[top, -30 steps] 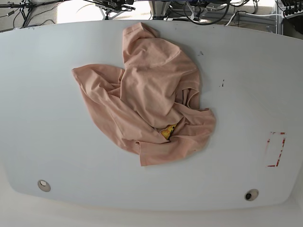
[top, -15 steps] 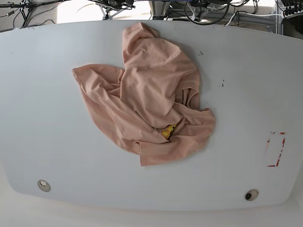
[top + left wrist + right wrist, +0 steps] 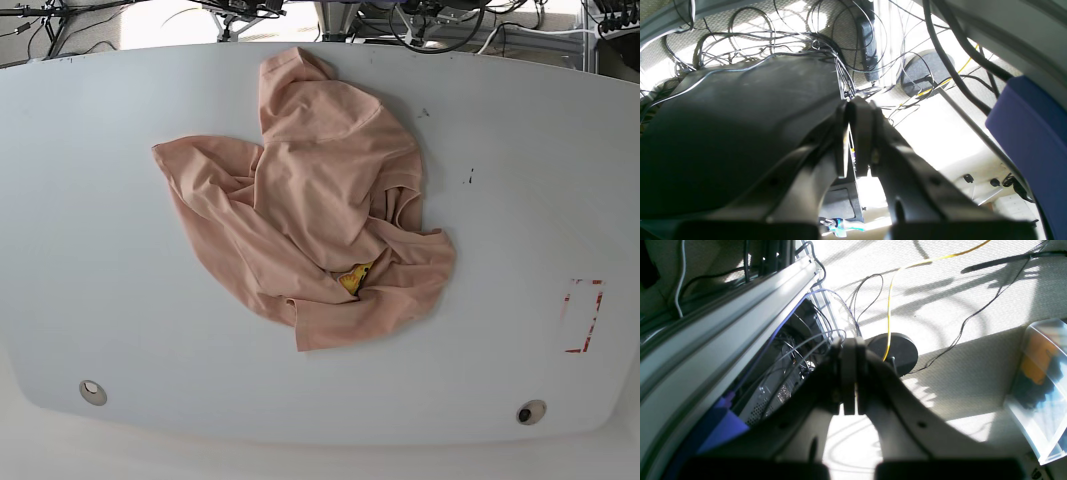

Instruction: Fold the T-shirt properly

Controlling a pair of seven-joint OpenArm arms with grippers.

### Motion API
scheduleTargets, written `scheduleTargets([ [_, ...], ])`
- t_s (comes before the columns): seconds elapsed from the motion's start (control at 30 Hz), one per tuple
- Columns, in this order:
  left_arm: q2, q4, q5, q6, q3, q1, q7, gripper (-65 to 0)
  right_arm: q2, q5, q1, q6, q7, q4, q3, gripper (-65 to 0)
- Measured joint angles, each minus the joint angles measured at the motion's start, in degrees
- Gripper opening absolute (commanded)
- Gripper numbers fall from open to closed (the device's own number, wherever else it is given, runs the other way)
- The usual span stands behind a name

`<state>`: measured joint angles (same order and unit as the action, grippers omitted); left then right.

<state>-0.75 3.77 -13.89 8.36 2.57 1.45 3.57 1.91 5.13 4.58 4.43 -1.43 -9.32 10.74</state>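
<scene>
The salmon-pink T-shirt (image 3: 310,210) lies crumpled in a heap at the middle of the white table (image 3: 110,290), with a bit of its yellow emblem (image 3: 353,277) peeking out between folds. Neither arm shows in the base view. In the left wrist view my left gripper (image 3: 855,110) is shut with nothing between its fingers, and it points at cables and the floor, away from the table. My right gripper (image 3: 849,343) is shut and empty too, looking down at carpet and wires beside the table frame.
A red-outlined rectangle mark (image 3: 582,315) sits near the table's right edge. Two round holes (image 3: 92,391) (image 3: 530,411) lie along the front edge. Cables and stands crowd the floor behind the table. A clear plastic bin (image 3: 1040,386) stands on the carpet.
</scene>
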Motion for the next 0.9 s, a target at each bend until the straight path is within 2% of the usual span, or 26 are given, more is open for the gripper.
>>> scheduleTargets([
  [0.63, 0.48, 0.87, -0.17, 0.00, 0.00, 1.88, -0.22, -62.9, -0.33, -0.02, 3.58, 0.04, -2.16, -3.74, -3.52, -65.0],
  [0.9, 0.46, 0.96, -0.17, 0.20, 0.33, 1.53, -0.24, -62.9, -0.15, 0.09, 2.60, 0.07, -1.36, -3.72, -1.97, -65.0],
])
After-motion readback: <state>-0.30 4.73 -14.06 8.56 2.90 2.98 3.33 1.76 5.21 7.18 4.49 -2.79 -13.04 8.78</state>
